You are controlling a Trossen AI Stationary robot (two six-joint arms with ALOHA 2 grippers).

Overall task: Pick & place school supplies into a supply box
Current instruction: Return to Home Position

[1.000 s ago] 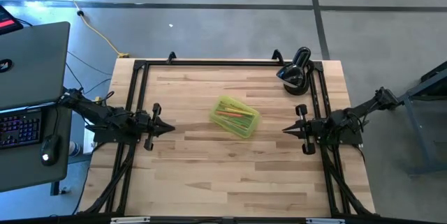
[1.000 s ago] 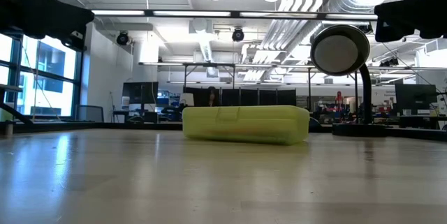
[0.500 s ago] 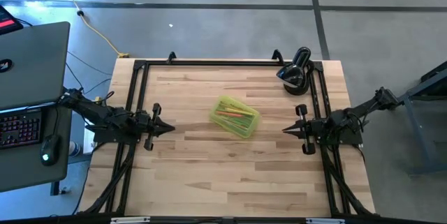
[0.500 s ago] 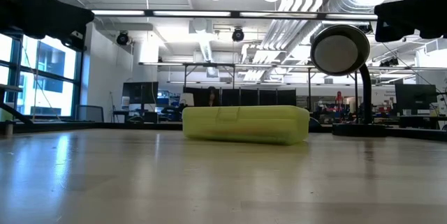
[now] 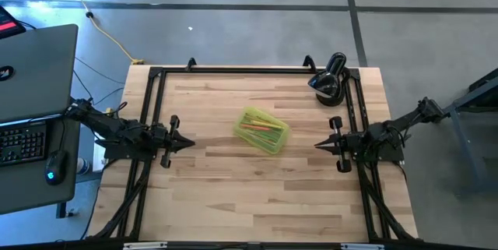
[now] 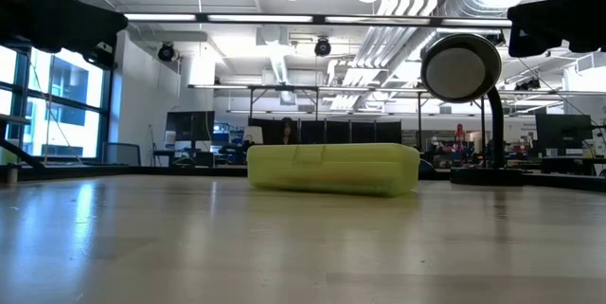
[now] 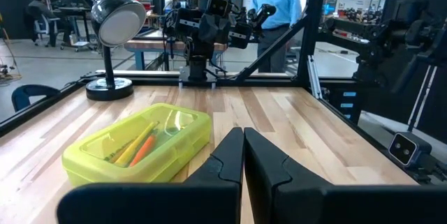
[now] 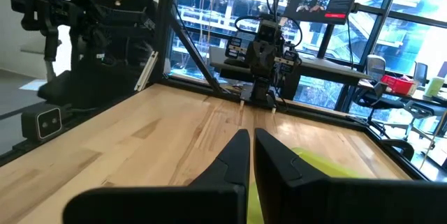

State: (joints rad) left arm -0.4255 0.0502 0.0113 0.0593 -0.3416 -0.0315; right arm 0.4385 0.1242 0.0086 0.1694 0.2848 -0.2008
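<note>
On the wooden table, no loose pen or pencil is seen, which suggests that the packing itself is finished. The left arm is held low at the table's left edge and the right arm at its right edge. Each is pointed inward at the other, well apart from the work, as would be expected of a rest pose. A black desk lamp is set in the far right corner, out of the way. Near the middle of the table, the supply box is laid at a slant between the two arms, touched by neither. Its lid appears to be down. Through the translucent yellow-green plastic, orange and yellow pencils are made out inside. The left gripper is seen with its fingers pressed together on nothing. The right gripper is likewise brought together and empty, since nothing seems left to be carried.
</note>
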